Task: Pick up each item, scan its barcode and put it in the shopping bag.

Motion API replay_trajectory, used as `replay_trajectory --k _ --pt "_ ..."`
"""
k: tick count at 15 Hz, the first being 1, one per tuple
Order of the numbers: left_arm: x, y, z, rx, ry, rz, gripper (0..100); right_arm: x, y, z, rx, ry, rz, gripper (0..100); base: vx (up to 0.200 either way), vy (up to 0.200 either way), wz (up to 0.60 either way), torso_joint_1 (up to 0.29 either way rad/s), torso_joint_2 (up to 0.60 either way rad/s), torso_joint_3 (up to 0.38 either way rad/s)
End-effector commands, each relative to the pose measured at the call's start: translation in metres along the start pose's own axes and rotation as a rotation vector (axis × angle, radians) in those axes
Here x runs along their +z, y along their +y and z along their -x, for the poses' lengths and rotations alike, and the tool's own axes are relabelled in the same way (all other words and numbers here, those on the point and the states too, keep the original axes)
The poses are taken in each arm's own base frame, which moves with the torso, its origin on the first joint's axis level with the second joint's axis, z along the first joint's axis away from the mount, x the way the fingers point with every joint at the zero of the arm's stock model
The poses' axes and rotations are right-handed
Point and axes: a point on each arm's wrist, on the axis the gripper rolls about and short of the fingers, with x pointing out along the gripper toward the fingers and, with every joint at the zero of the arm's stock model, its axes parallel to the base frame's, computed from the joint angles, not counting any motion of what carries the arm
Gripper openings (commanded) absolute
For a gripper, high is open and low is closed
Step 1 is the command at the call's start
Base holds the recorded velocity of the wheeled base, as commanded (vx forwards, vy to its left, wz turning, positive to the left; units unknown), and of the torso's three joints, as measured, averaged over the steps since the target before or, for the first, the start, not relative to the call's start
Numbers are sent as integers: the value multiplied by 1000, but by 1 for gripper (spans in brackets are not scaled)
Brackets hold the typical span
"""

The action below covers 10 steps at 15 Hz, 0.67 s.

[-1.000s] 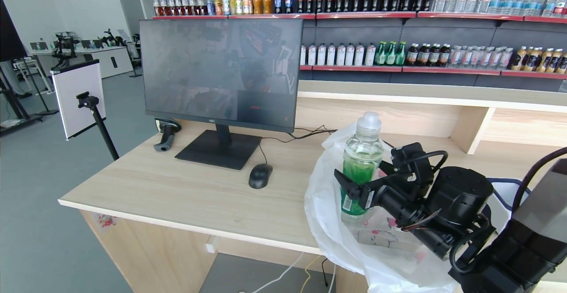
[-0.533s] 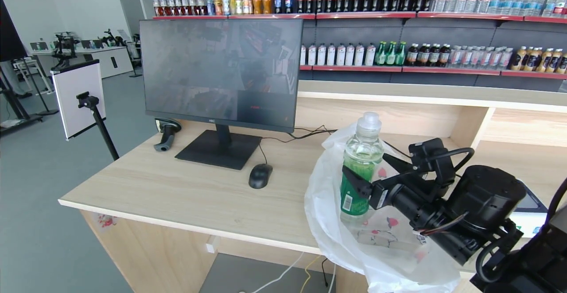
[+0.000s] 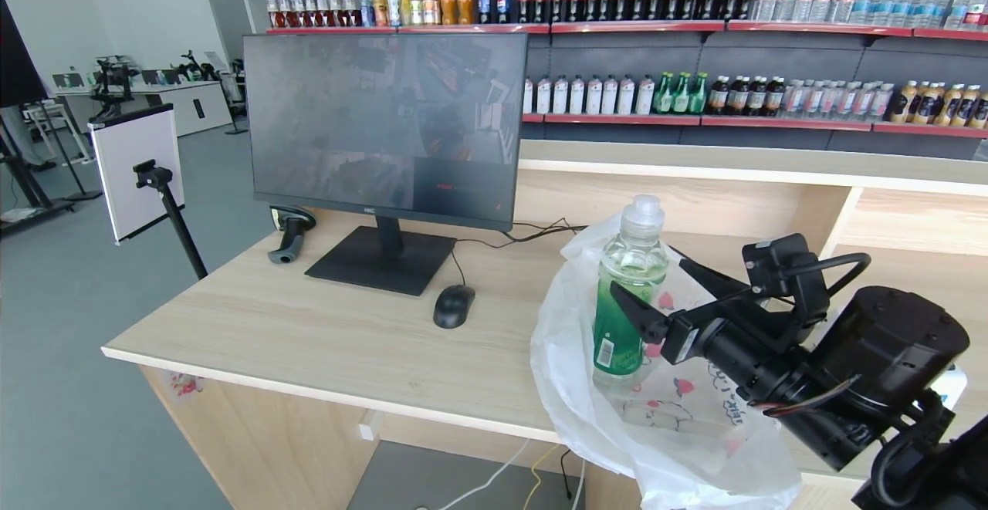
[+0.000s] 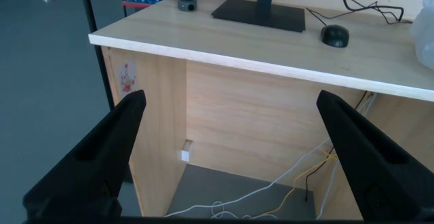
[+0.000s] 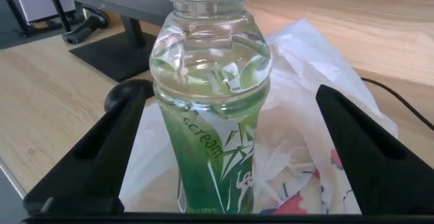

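A clear bottle [image 3: 629, 294] with a green label and white cap stands upright inside the white plastic shopping bag [image 3: 571, 386] on the table's right part. My right gripper [image 3: 648, 277] is open just to the right of it, its fingers spread wide and holding nothing. In the right wrist view the bottle [image 5: 210, 115] stands ahead, centred between the open right gripper [image 5: 228, 91] fingers, with the bag [image 5: 305, 54] crumpled behind it. My left gripper [image 4: 230, 96] hangs open below and in front of the table's front edge [image 4: 271, 47].
A black monitor [image 3: 386, 124] stands at the back of the wooden table [image 3: 309, 325], with a black mouse [image 3: 453, 305] in front and a handheld scanner [image 3: 289, 236] at its left. Cables trail behind the bag. Shelves of drinks line the far wall.
My right gripper has drawn back to the right, away from the bottle, which stays standing in the bag.
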Motion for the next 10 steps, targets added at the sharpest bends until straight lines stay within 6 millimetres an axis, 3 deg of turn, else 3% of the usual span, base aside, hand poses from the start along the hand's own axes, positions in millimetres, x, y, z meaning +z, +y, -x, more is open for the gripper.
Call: replay_trajectory --k 1,2,10 --pt "0 0 0 0 -1 0 100 6 0 2 0 -23 -1 100 0 0 0 0 0 0" --pt "0 0 0 -1 -1 -1 100 9 0 2 0 -33 -2 100 0 0 0 0 0 0" --pt "0 0 0 0 -1 -1 100 16 -5 10 -15 -53 -7 100 -200 0 0 4 4 0"
